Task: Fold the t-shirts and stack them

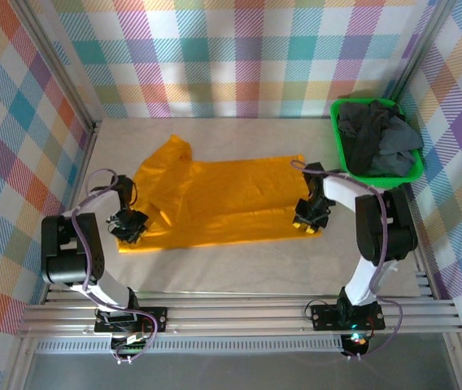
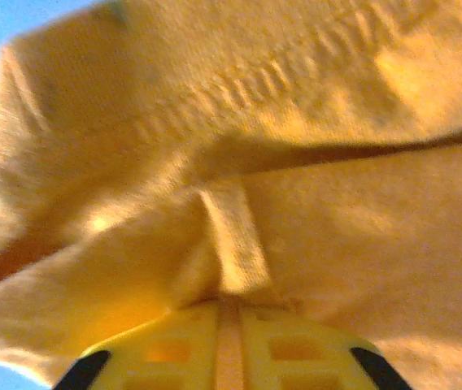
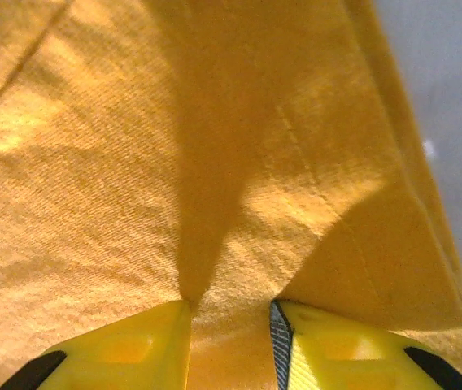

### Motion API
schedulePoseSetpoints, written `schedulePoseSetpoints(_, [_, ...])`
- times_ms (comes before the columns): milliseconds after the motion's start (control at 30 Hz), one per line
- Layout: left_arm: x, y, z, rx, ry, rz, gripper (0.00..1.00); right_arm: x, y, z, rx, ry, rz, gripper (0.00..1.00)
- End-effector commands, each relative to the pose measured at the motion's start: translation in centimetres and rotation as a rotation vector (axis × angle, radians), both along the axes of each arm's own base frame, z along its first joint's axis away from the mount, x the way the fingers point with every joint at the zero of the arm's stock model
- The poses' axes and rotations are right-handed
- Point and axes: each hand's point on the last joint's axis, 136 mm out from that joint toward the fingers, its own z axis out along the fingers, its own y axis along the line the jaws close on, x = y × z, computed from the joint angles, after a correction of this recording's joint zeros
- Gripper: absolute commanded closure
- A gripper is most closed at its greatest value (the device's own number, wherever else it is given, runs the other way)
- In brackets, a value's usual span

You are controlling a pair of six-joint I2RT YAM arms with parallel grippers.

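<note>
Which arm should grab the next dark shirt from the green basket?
Right. The right tool sits close to the green basket of dark t-shirts; the left tool is across the orange t-shirt.

Robot lab booth, plaid walls [image 1: 239,57], aluminium rails [image 1: 239,313]

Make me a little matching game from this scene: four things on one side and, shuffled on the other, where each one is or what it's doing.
Things:
1. orange t-shirt
2. grey t-shirts
3. green basket
4. left gripper

Places or states:
A. at the far right corner of the table
B. shut on a fold of orange cloth
C. spread across the middle of the table
D. heaped inside the basket

Pairs: 1-C, 2-D, 3-A, 4-B.
</note>
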Motion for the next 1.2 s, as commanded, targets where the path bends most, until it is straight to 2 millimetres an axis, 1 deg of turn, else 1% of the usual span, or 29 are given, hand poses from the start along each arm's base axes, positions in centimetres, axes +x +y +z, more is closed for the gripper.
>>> schedulePoseSetpoints(0, [-1.3, 1.5, 1.9, 0.056, 0.015, -0.051, 0.75, -4.3, 0.5, 0.5, 0.022, 0.096, -0.046, 0.64])
schedulePoseSetpoints(33, [-0.5, 1.4, 2.8, 0.055, -0.02, -0.056, 0.71, -4.2, 0.9, 1.1, 0.041, 0.068, -0.049, 0.63])
schedulePoseSetpoints(100, [1.2, 1.0, 4.9, 0.064, -0.086, -0.074, 0.64, -3.2, 1.3, 2.3, 0.071, 0.002, -0.037, 0.6])
schedulePoseSetpoints(167, [3.2, -0.5, 7.1, 0.091, -0.151, -0.143, 0.61, -1.5, 1.8, 4.1, 0.098, -0.085, 0.003, 0.57])
schedulePoseSetpoints(200, [4.0, -1.5, 7.9, 0.097, -0.175, -0.182, 0.61, -0.5, 2.5, 5.0, 0.133, -0.131, 0.029, 0.55])
schedulePoseSetpoints(233, [5.0, -2.9, 8.5, 0.1, -0.203, -0.24, 0.61, 0.8, 3.6, 6.2, 0.194, -0.195, 0.067, 0.54])
schedulePoseSetpoints(300, [6.8, -6.0, 9.1, 0.094, -0.245, -0.358, 0.62, 2.8, 6.0, 8.5, 0.327, -0.306, 0.135, 0.52])
schedulePoseSetpoints(367, [8.6, -9.3, 8.9, 0.067, -0.267, -0.482, 0.65, 4.5, 8.1, 10.6, 0.443, -0.39, 0.18, 0.51])
schedulePoseSetpoints(433, [9.8, -11.4, 8.0, 0.06, -0.254, -0.576, 0.69, 5.6, 8.8, 11.5, 0.478, -0.418, 0.186, 0.52])
schedulePoseSetpoints(467, [10.6, -12.1, 7.6, 0.074, -0.249, -0.615, 0.71, 6.1, 9.0, 11.9, 0.487, -0.43, 0.183, 0.52])
schedulePoseSetpoints(533, [11.4, -12.9, 6.5, 0.085, -0.218, -0.675, 0.71, 6.7, 9.2, 12.3, 0.492, -0.444, 0.177, 0.52])
schedulePoseSetpoints(600, [12.3, -13.4, 5.4, 0.093, -0.197, -0.714, 0.71, 7.1, 9.3, 12.7, 0.496, -0.452, 0.172, 0.52])
schedulePoseSetpoints(667, [13.1, -13.6, 4.6, 0.104, -0.182, -0.747, 0.71, 7.1, 9.4, 12.8, 0.499, -0.449, 0.171, 0.52])
schedulePoseSetpoints(833, [14.3, -14.6, 3.4, 0.092, -0.169, -0.786, 0.7, 6.4, 9.2, 12.8, 0.498, -0.441, 0.171, 0.52])
schedulePoseSetpoints(933, [14.3, -15.2, 2.9, 0.116, -0.153, -0.818, 0.7, 6.1, 9.1, 12.4, 0.495, -0.429, 0.167, 0.52])
schedulePoseSetpoints(1033, [14.1, -15.8, 2.9, 0.148, -0.143, -0.845, 0.7, 5.9, 9.0, 12.1, 0.495, -0.421, 0.161, 0.52])
schedulePoseSetpoints(1167, [13.5, -15.1, 2.3, 0.21, -0.085, -0.837, 0.73, 6.1, 9.1, 12.2, 0.495, -0.422, 0.16, 0.52])
